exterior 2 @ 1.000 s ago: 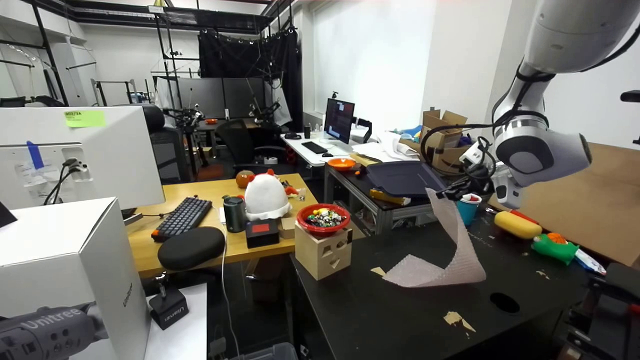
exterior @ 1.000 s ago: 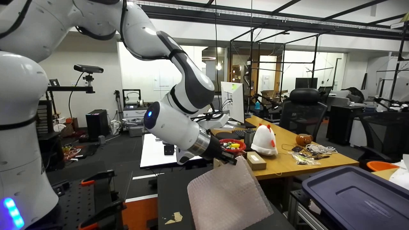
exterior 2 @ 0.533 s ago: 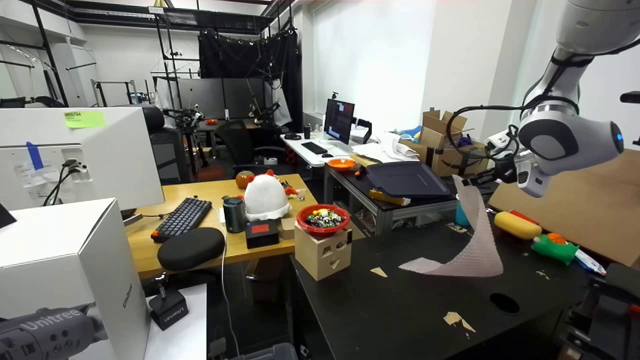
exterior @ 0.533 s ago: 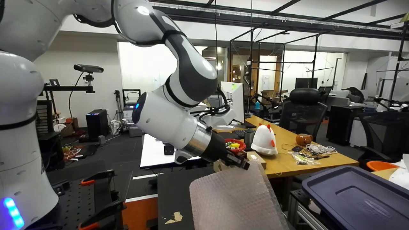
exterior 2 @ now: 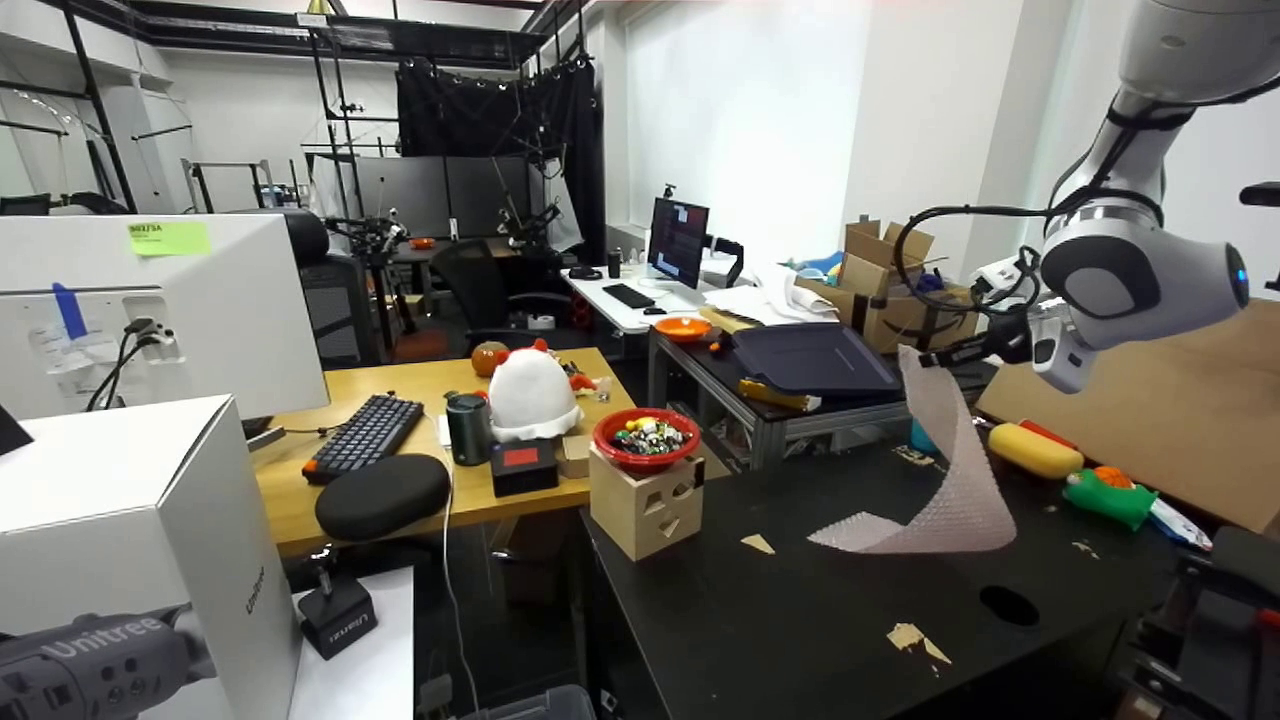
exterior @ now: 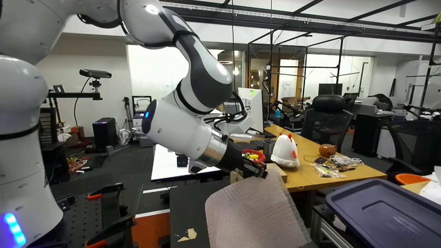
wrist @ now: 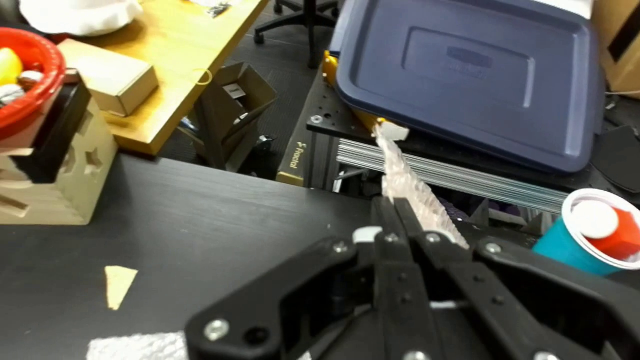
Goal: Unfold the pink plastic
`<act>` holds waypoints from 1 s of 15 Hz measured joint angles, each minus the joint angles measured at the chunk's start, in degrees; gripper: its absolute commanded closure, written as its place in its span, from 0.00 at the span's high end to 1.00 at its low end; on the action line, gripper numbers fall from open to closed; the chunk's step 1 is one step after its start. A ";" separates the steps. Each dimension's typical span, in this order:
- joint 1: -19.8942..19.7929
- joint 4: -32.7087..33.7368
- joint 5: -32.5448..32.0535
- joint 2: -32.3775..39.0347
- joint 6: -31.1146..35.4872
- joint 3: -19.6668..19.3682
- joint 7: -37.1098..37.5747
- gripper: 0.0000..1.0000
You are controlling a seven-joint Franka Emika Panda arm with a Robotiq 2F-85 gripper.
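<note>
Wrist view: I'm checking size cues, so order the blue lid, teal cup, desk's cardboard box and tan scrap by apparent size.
Largest: blue lid
Middle: teal cup, cardboard box; too alike to rank, the cup slightly cropped
Smallest: tan scrap

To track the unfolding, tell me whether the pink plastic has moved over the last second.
Yes. In an exterior view, the pink plastic has shifted toward the picture's right, farther from the wooden block.

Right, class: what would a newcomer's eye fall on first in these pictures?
Probably the pale pink plastic, held up by one end in the shut gripper and curving down over the black table. Next, the bright red bowl of colourful bits atop a wooden box near that table's edge. Then the red-and-white plush on the wooden desk.
</note>
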 measured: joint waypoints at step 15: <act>-42.25 7.90 -15.19 -9.27 -1.83 44.25 -8.50 0.00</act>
